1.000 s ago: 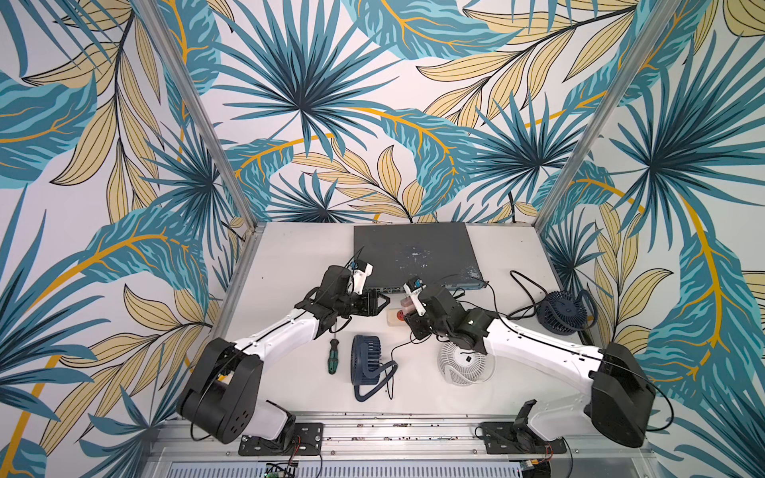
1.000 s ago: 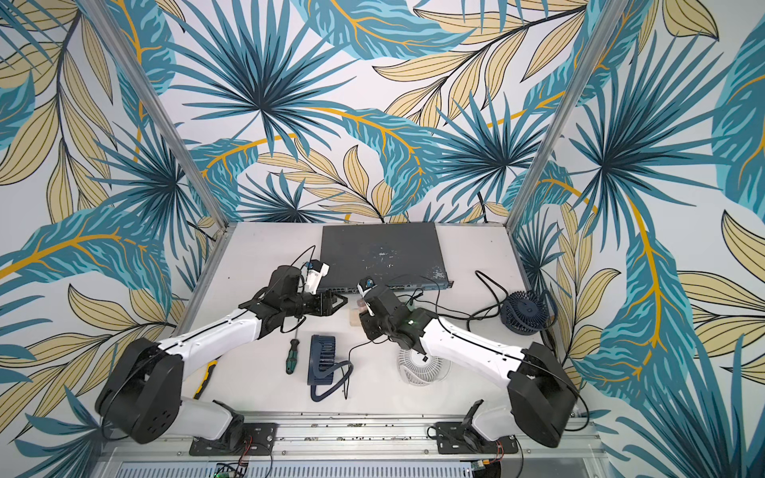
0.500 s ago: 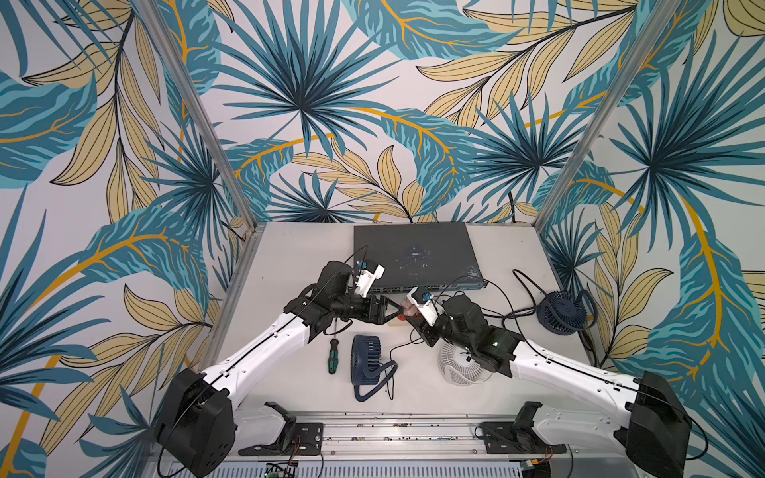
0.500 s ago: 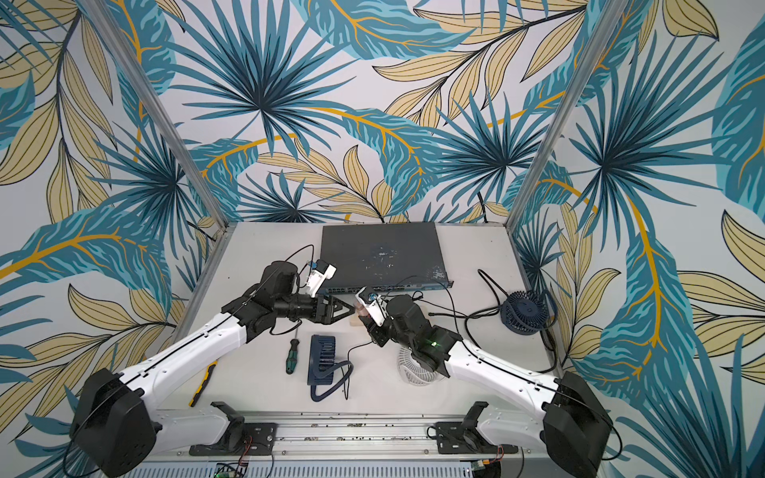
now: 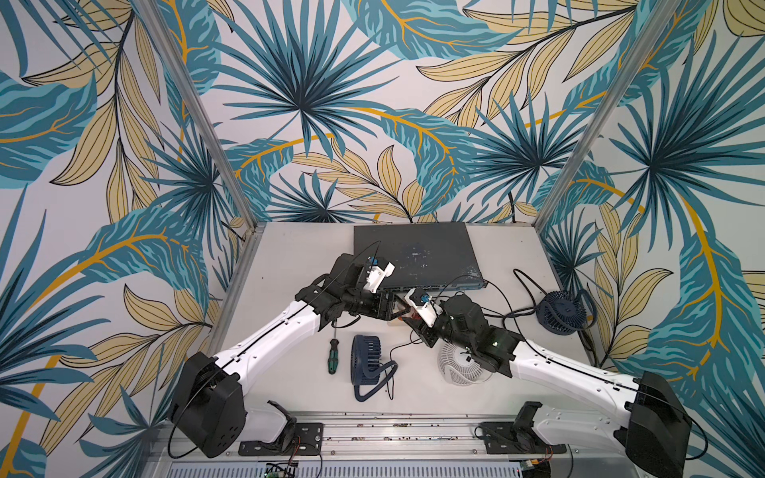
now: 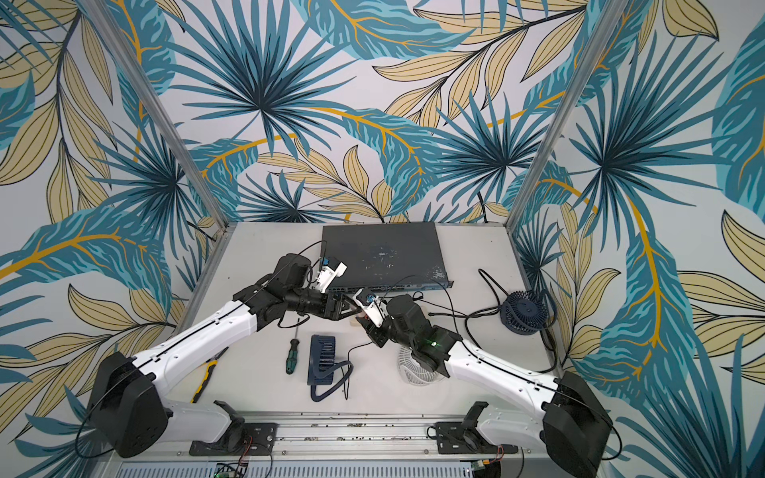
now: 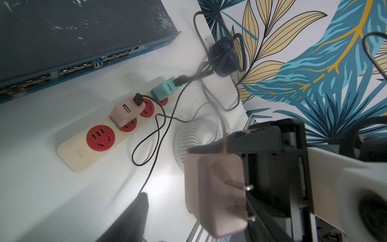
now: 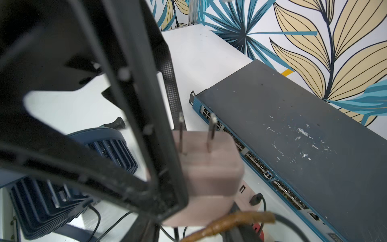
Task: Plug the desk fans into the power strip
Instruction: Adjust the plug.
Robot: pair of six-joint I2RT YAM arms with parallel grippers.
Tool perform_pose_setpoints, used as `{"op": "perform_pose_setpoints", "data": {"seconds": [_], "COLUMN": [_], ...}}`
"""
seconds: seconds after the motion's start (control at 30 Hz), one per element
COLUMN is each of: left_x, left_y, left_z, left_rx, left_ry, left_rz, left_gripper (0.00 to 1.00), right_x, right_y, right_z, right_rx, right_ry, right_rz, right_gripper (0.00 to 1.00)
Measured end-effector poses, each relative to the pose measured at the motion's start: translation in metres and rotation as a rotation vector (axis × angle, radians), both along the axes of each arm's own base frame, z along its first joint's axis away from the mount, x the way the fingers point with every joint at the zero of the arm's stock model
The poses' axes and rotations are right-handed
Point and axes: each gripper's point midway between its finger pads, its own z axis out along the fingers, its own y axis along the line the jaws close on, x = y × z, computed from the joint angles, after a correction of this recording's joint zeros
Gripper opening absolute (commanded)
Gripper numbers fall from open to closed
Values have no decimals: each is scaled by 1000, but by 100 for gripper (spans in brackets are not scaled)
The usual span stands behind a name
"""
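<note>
Clamping a pink plug (image 7: 217, 188), the right gripper (image 5: 407, 316) hovers above the power strip (image 7: 79, 155).

On left arm (image 5: 269, 343) and right arm (image 5: 571, 378): white shells, black joints, thin black cable; white wrist camera mounts (image 5: 377, 276), blue connectors.
</note>
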Motion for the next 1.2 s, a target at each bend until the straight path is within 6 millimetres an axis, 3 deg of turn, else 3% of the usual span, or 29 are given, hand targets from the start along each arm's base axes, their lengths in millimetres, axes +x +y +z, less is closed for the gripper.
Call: {"op": "perform_pose_setpoints", "data": {"seconds": [0.1,0.4,0.5,0.53,0.57,0.6,0.63,0.7,0.97,1.2], "left_x": [2,5,6,6,6,7,7,9,27,29], "left_y": [-4,-10,-11,-11,-12,-13,-13,-12,15,39], "left_z": [1,-8,-7,-6,-5,-3,-1,2,29,93], "left_rx": [4,5,-3,-7,-13,-19,-27,-41,-160,-353], "left_ry": [6,60,61,62,62,62,63,61,-23,-209], "left_rz": [-6,-22,-21,-21,-21,-21,-18,-4,183,337], "left_gripper": [57,16,10,9,9,8,8,8,7,7], "right_x": [-1,0,1,1,1,0,0,2,11,6], "right_y": [0,-2,-3,-3,-4,-5,-7,-10,-30,-30], "right_z": [-1,-19,-17,-16,-15,-13,-11,-3,55,82], "right_rx": [-8,-73,-66,-61,-54,-43,-28,19,377,678], "right_ry": [-3,11,11,12,13,15,20,19,89,306], "right_rz": [9,15,3,-1,-7,-14,-26,-55,-159,-98], "right_gripper": [0,0,0,4,24,59,79,97,100,100]}}
